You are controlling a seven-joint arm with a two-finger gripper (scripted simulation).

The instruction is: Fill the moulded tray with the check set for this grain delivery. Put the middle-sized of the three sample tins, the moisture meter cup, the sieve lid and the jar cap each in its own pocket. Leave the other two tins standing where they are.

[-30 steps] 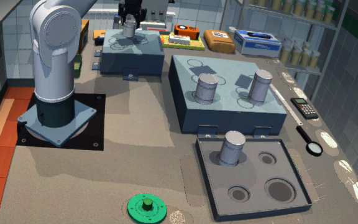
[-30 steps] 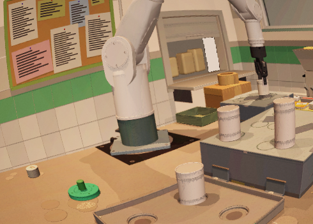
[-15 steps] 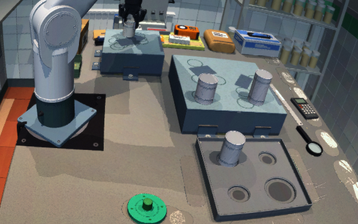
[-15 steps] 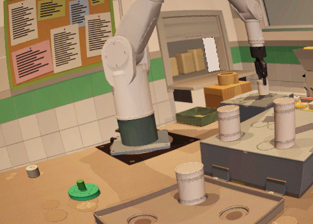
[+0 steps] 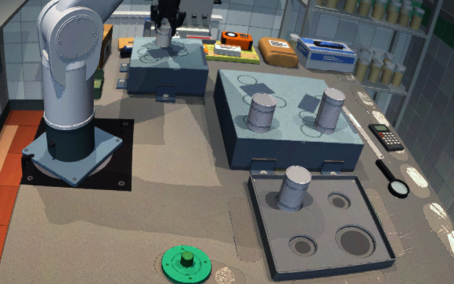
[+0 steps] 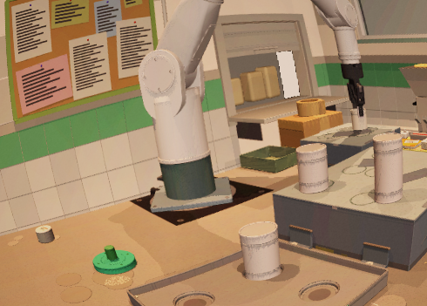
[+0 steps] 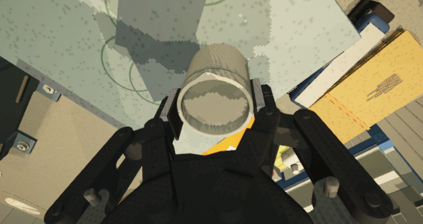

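Observation:
The moisture meter cup (image 5: 163, 37) (image 6: 358, 118) (image 7: 216, 92) is a small open pale cylinder. It stands on the far low blue block (image 5: 167, 65). The moulded tray (image 5: 319, 225) lies at the front right, with one tin (image 5: 293, 188) (image 6: 259, 249) standing in its far left pocket. Three other pockets are empty. Two more tins (image 5: 261, 112) (image 5: 329, 110) stand on the large blue block behind the tray. The green sieve lid (image 5: 186, 263) (image 6: 114, 260) lies on the table at the front. The small jar cap (image 6: 45, 234) sits far out on the table. My gripper (image 5: 166, 28) (image 7: 214, 105) is closed around the cup.
Right of the far block are an orange device (image 5: 237, 39), a tan pouch (image 5: 278, 51) and a blue box (image 5: 326, 54). The robot base (image 5: 69, 134) stands at the left. A calculator (image 5: 386, 136) and a magnifier (image 5: 394, 182) lie right of the large block.

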